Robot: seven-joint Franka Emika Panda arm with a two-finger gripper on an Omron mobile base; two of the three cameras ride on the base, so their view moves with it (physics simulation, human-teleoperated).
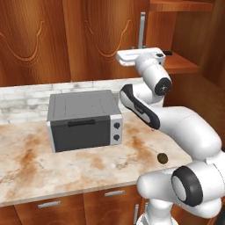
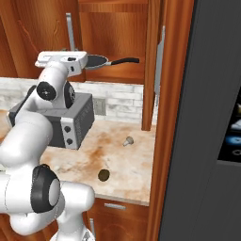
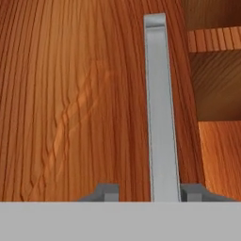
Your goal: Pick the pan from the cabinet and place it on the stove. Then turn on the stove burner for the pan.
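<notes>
The end effector (image 3: 148, 190) is raised at the cabinet (image 1: 52, 39), its 2 fingertips (image 3: 107, 190) flanking the door's vertical silver bar handle (image 3: 161, 108); whether they pinch it, I cannot tell. The pan (image 2: 100, 61) sits on the open cabinet's lower shelf (image 2: 120, 73), black handle pointing right. On the table (image 1: 30, 167), a grey toaster oven (image 1: 83, 119) stands by the back edge.

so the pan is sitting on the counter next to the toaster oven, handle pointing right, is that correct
Not quite. The pan sits on a shelf inside the open cabinet, above the counter, not on it. Its handle does point right in the right base view, and the toaster oven is below.
</notes>
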